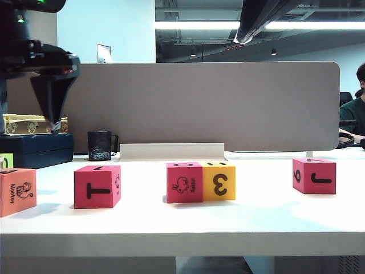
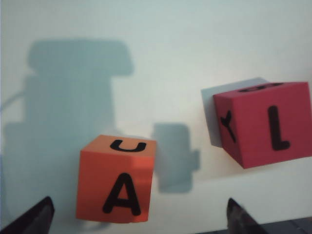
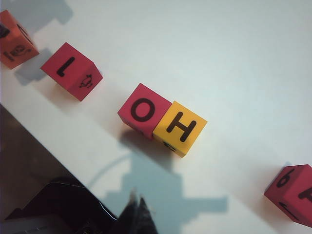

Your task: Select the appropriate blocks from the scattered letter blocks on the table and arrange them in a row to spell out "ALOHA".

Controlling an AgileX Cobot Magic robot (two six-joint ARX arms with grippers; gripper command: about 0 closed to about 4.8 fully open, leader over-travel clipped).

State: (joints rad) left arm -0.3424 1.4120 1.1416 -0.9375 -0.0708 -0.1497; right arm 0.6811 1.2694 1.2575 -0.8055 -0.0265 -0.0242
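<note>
Five letter blocks stand in a loose row on the white table [image 1: 182, 222]. The orange block [image 1: 17, 191] shows A and U in the left wrist view [image 2: 117, 180]. To its right is a pink-red block [image 1: 97, 186] with L on top [image 3: 71, 71]. The pink-red O block [image 1: 184, 182] touches the yellow H block [image 1: 219, 181] mid-table. Another pink-red block [image 1: 314, 176] stands alone at the right. My left gripper [image 1: 54, 123] hangs open high above the orange block, fingertips [image 2: 44, 209] wide apart. My right gripper [image 3: 138, 214] is shut and empty, over the table's front edge.
A grey-brown divider panel [image 1: 199, 103] closes off the back of the table. A black mug [image 1: 100, 145] and a dark box [image 1: 34, 151] stand at the back left. A lime-green cube [image 1: 5, 160] shows at the left edge. A person [image 1: 355, 111] sits behind at right.
</note>
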